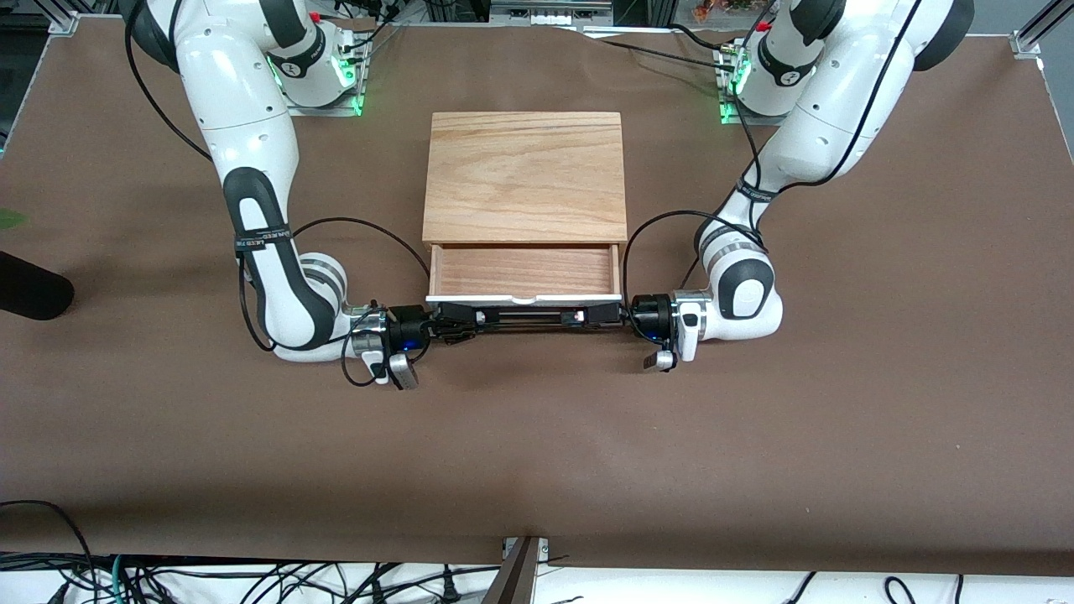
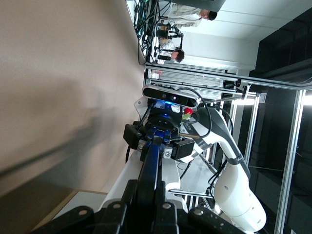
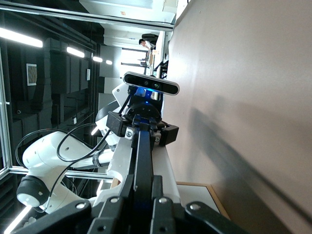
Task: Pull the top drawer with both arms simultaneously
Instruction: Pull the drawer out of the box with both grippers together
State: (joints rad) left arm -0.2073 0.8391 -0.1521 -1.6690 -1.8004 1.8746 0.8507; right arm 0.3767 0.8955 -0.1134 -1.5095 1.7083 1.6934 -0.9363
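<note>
A wooden cabinet (image 1: 526, 172) stands mid-table. Its top drawer (image 1: 524, 270) is pulled partly out and shows an empty light wood tray above the white front panel (image 1: 503, 298). The long black handle (image 1: 529, 317) runs along the panel. My right gripper (image 1: 453, 323) is shut on the handle at the right arm's end. My left gripper (image 1: 606, 315) is shut on it at the left arm's end. In the left wrist view my left gripper (image 2: 151, 195) clamps the handle (image 2: 152, 163). In the right wrist view my right gripper (image 3: 142, 187) clamps the handle (image 3: 143, 151).
A black object (image 1: 29, 289) lies at the table's edge at the right arm's end. Cables (image 1: 252, 583) and a metal post (image 1: 518, 572) sit along the table edge nearest the front camera. Brown tabletop (image 1: 537, 453) spreads out in front of the drawer.
</note>
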